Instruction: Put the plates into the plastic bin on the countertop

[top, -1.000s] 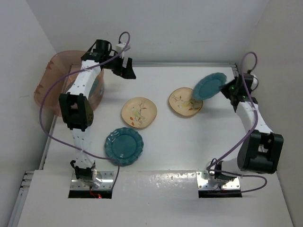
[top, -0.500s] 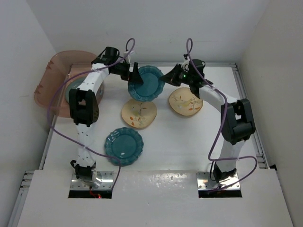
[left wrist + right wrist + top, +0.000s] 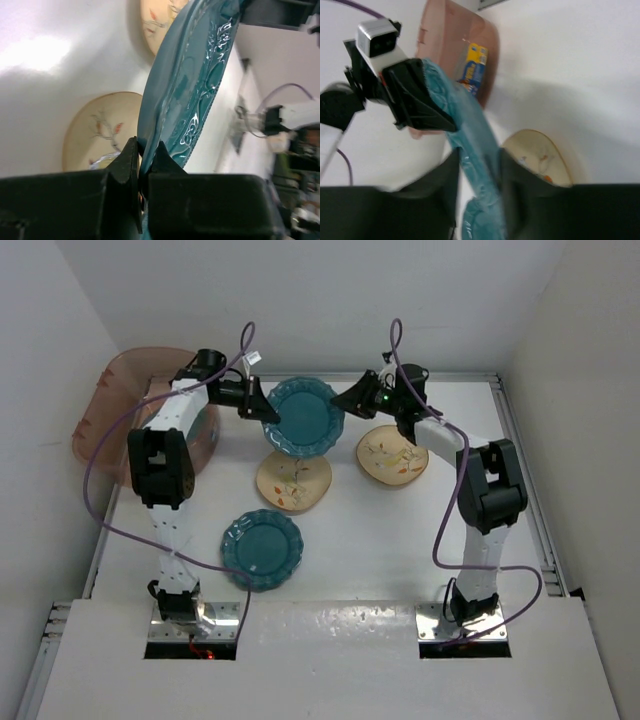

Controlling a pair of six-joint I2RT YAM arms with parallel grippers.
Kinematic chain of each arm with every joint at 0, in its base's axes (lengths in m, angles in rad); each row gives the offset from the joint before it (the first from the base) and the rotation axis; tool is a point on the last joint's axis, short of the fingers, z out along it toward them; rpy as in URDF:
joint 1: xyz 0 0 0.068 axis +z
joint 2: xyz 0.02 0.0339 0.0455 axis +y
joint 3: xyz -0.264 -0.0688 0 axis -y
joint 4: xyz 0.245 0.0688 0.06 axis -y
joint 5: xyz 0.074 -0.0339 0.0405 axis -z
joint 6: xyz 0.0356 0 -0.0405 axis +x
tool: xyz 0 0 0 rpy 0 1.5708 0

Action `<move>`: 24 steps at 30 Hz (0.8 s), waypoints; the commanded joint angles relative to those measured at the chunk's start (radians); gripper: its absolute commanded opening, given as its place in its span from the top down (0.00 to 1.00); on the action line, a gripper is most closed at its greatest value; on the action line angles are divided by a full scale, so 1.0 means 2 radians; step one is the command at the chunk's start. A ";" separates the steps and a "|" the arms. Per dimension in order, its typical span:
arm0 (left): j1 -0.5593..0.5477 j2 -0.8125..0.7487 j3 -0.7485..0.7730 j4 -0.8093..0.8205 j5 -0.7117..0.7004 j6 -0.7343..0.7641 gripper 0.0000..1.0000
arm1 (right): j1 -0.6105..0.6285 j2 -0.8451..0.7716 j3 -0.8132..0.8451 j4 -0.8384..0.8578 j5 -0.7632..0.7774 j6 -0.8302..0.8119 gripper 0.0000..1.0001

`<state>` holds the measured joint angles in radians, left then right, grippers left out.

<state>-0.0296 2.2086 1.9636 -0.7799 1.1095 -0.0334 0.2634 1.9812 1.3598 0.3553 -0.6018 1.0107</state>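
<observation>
My left claw (image 3: 262,410) pinching one teal plate (image 3: 305,415), right claw (image 3: 350,403) hold unclear, second teal plate (image 3: 262,548) near, two cream plates (image 3: 293,480) (image 3: 392,457), one bin (image 3: 120,375).

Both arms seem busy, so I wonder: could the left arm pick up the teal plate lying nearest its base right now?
Not yet: the left tool is shut on the raised teal plate. Nothing covers the near teal plate, though.

Left tool (image 3: 145,152) clamped; right tool (image 3: 479,170) unclear.
</observation>
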 commanded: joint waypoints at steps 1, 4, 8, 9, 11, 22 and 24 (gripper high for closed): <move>0.019 -0.067 0.036 0.035 -0.026 0.018 1.00 | 0.007 -0.013 0.050 0.056 -0.008 0.058 0.57; 0.056 -0.102 0.068 0.035 -0.039 0.023 1.00 | -0.004 -0.017 0.052 0.037 -0.007 0.055 0.20; 0.149 -0.119 0.134 0.044 -0.039 -0.002 1.00 | -0.012 -0.026 0.053 -0.023 0.012 0.021 0.00; 0.169 -0.128 0.139 0.052 -0.039 -0.015 1.00 | -0.014 -0.032 0.052 -0.038 0.016 0.017 0.00; 0.226 -0.137 0.127 0.089 -0.039 -0.060 1.00 | -0.014 -0.036 0.045 -0.060 0.019 0.003 0.00; 0.308 -0.111 -0.001 0.101 -0.211 -0.047 1.00 | -0.018 -0.036 0.059 -0.104 0.022 -0.021 0.00; 0.313 -0.093 -0.001 0.101 -0.202 -0.052 1.00 | -0.017 -0.032 0.064 -0.112 0.022 -0.027 0.00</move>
<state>0.6090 2.0026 1.9541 -0.6350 0.6647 -0.1131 0.2295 1.9438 1.4254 0.1364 -0.5629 0.9936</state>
